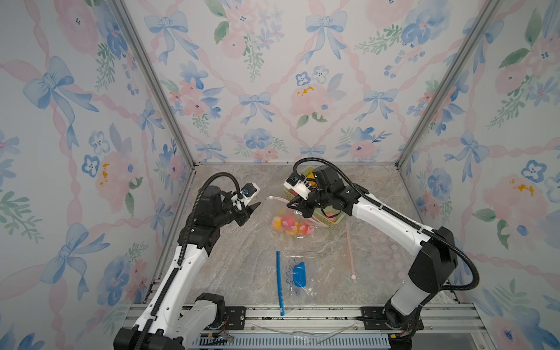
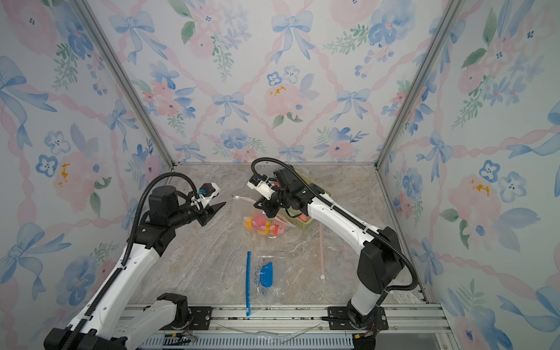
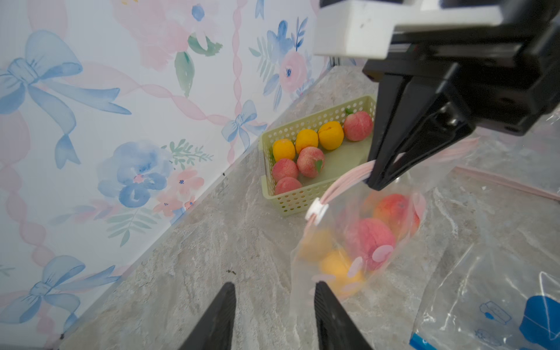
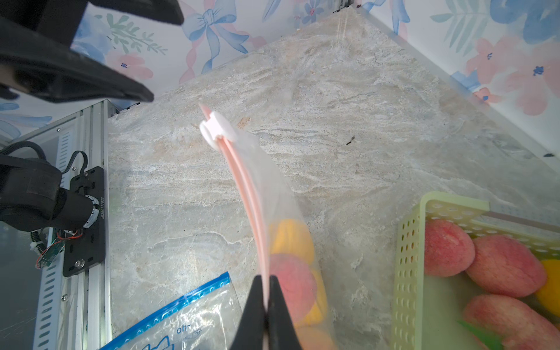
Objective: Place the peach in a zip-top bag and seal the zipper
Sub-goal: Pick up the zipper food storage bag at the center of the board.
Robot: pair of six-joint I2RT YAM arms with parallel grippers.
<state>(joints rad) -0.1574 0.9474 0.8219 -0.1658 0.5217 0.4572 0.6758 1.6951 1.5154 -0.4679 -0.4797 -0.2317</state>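
While your right end effector [image 4: 266, 281] is pinched together on the pink zipper strip [image 4: 247, 194] of the zip-top bag [image 3: 303, 272], your left end effector [image 3: 274, 288] stands with its fingers apart near the bag's white slider [image 4: 215, 130]. You have a pink peach [image 3: 371, 242] inside that bag among other fruit, low over the worktop [image 1: 236, 266]. Beside it stands a green basket [image 3: 303, 201] of fruit; a blue-zipped bag [image 1: 298, 274] lies nearer the front.

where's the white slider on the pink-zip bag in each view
In a top view: white plastic slider, left of pale green perforated basket.
In a top view: slider, same.
Left wrist: slider against basket wall.
Right wrist: slider at pink zipper's tip.
Landmark: the basket.
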